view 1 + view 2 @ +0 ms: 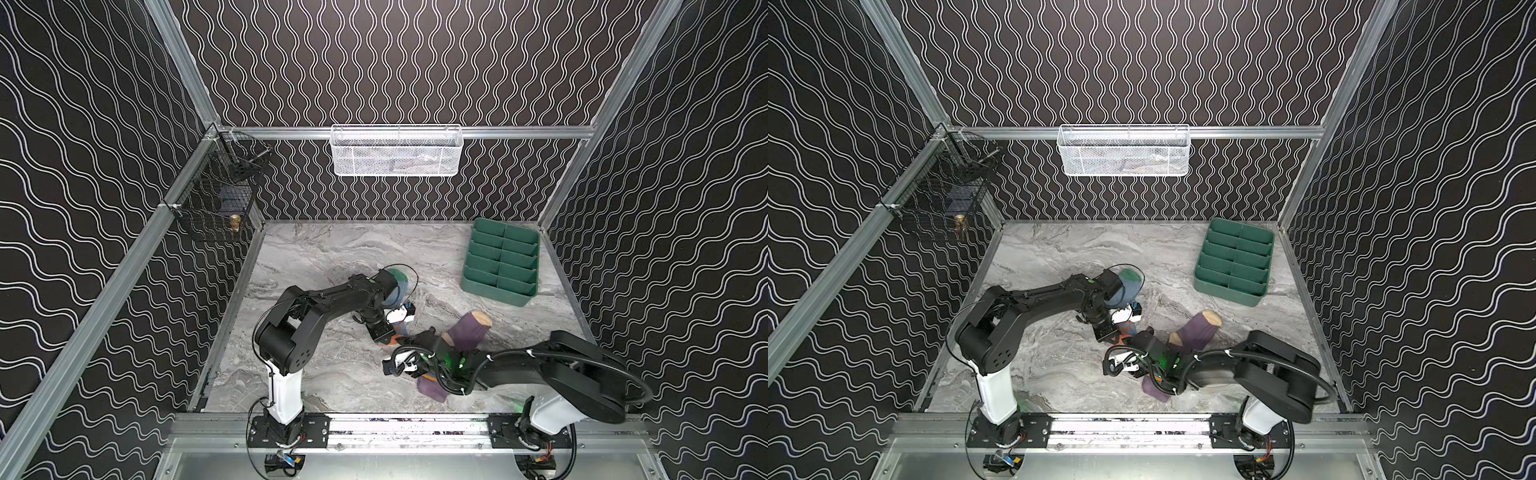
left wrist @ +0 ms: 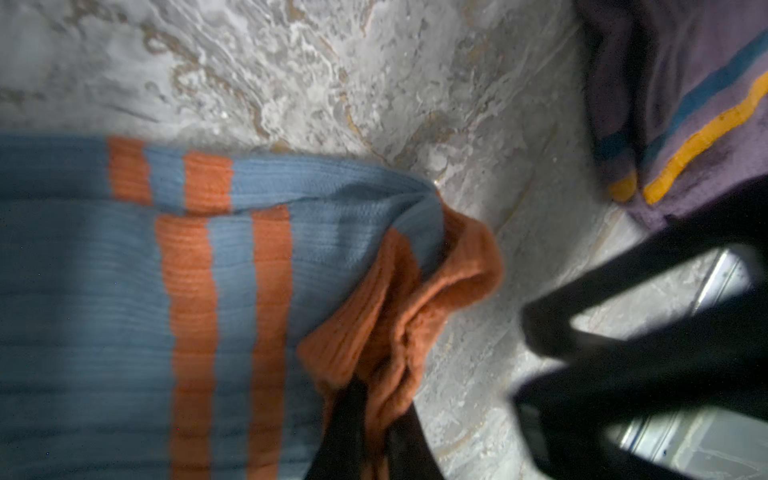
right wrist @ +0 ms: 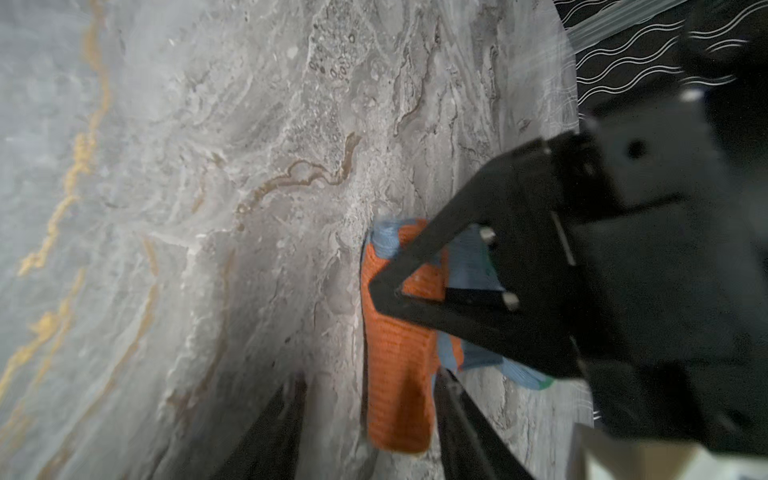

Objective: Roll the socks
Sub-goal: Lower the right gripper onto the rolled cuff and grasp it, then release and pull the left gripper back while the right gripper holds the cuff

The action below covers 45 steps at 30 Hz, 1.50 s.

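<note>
Both top views: blue sock (image 1: 402, 291) at centre frame, purple sock (image 1: 471, 332) just lower right.
The left gripper (image 2: 374, 399) pinches the orange cuff (image 2: 415, 299); the right gripper (image 3: 370, 376) stands parted astride it. Limp, light knit: the thick cuff likely holds best.

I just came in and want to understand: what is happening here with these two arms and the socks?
The left gripper is shut on the orange cuff of the ribbed light blue sock with orange stripes, which lies on the grey marble-pattern table. The right gripper stands open around that same cuff. The purple sock with tan toe lies beside, partly under the right arm, untouched. Neither sock looks rolled yet.
</note>
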Each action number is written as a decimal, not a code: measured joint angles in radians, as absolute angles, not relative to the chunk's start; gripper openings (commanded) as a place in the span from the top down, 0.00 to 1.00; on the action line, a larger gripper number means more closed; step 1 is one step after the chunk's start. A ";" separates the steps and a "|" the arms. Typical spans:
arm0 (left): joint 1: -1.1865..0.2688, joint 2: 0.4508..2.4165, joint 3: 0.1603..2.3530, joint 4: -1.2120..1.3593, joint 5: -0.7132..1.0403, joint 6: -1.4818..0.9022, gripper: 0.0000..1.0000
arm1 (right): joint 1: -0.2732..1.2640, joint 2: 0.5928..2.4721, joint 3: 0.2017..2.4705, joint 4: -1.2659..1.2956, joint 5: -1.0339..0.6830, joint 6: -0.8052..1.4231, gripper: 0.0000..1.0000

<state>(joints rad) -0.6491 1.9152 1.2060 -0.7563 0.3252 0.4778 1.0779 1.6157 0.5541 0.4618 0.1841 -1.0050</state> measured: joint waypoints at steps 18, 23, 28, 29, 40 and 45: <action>-0.649 1.911 1.205 -0.754 0.325 0.476 1.00 | 1.000 1.773 0.633 0.534 0.101 -1.002 0.94; -0.649 1.900 1.198 -0.745 0.321 0.473 0.92 | 0.997 1.759 0.653 0.459 0.086 -0.963 1.00; -0.655 1.853 1.163 -0.720 0.326 0.456 0.82 | 1.003 1.731 0.706 0.297 0.052 -0.938 1.00; -0.656 1.830 1.150 -0.716 0.319 0.444 0.81 | 1.003 1.728 0.722 0.263 0.041 -0.927 1.00; -0.655 1.266 0.949 -0.624 0.034 0.329 0.67 | 0.982 1.695 0.827 -0.058 -0.114 -0.804 1.00; -0.654 0.940 0.910 -0.640 -0.276 0.288 0.63 | 0.965 1.749 0.959 -0.250 -0.178 -0.760 1.00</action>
<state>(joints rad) -0.6544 0.9401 0.9096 -0.6403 -0.2756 0.2882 0.9653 1.7489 0.9592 -0.2504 -0.1780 -0.7605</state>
